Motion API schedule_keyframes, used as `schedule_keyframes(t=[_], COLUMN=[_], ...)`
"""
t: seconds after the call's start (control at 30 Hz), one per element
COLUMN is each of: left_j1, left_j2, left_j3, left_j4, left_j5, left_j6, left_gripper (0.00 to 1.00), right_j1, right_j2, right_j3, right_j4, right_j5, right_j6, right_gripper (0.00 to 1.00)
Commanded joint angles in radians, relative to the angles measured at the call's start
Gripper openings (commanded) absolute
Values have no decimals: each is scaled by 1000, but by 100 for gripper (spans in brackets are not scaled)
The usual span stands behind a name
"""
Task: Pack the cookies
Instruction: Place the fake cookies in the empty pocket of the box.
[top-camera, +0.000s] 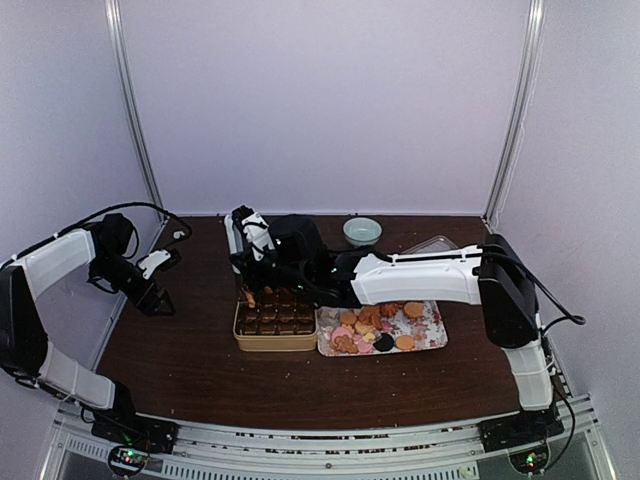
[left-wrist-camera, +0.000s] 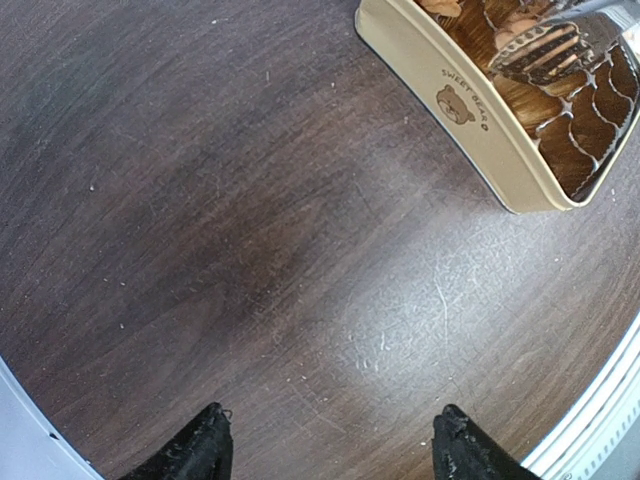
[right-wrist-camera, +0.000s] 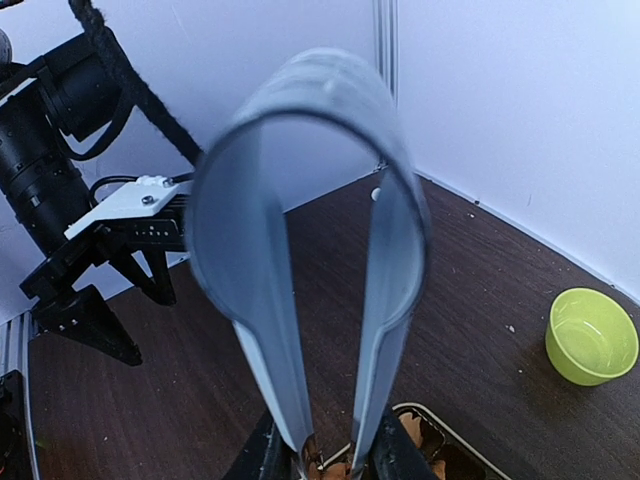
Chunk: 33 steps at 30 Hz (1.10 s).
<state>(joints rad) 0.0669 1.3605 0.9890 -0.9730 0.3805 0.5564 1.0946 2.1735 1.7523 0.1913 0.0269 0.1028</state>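
Because the cookies (top-camera: 375, 325) were small, thin, dry biscuits, you should have treated them as light, stiff and brittle. They would likely have cracked under a hard squeeze and slid on smooth metal. Most of them lay heaped on the flowered tray (top-camera: 430, 318), just right of the tan tin (top-camera: 272, 342). A few tan ones sat in the paper cups (left-wrist-camera: 590, 110) at the tin's far-left corner. Your best hold was judged to be at opposite edges of a single biscuit, with light pressure. A biscuit from the top of the pile would have suited better than one buried below.

The right arm reached leftward across the table (left-wrist-camera: 250, 250), its forearm over the far side of the tray. Its wrist was turned down above the far-left cups of the tin. The right gripper (right-wrist-camera: 330, 462) was clamped on a pair of metal tongs (right-wrist-camera: 300, 250), pressing the two blades nearly together. Something tan showed between the blade tips. You could not have told whether it was a gripped biscuit or one lying in a cup below.

The left arm was folded at the table's left edge, well apart from the tin. The left gripper (left-wrist-camera: 330, 452) pointed down at bare wood with its fingers spread wide and nothing between them.
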Motion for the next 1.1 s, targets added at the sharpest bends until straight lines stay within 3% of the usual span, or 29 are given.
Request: schedule_keyframes(t=[0.0,0.37,0.57,1.07], left_j1=[11,11,11,11], left_j2=[17,16,-3,-1], left_j3=[3,-6,-15,-7], left_j4=[5,6,5,-4], left_j5=[7,9,40,38], left_j6=[16,27,35,39], left_gripper=[71,71,72,72], right_j1=[-1,-14,-16,-19], right_j2=[17,54,47,20], right_j3=[63,68,33,-18], right_j4=[83,116,137,169], right_j5=[22,33,55,70], right_j6=[-13,-6,-16,-34], right_gripper=[2,3,16,33])
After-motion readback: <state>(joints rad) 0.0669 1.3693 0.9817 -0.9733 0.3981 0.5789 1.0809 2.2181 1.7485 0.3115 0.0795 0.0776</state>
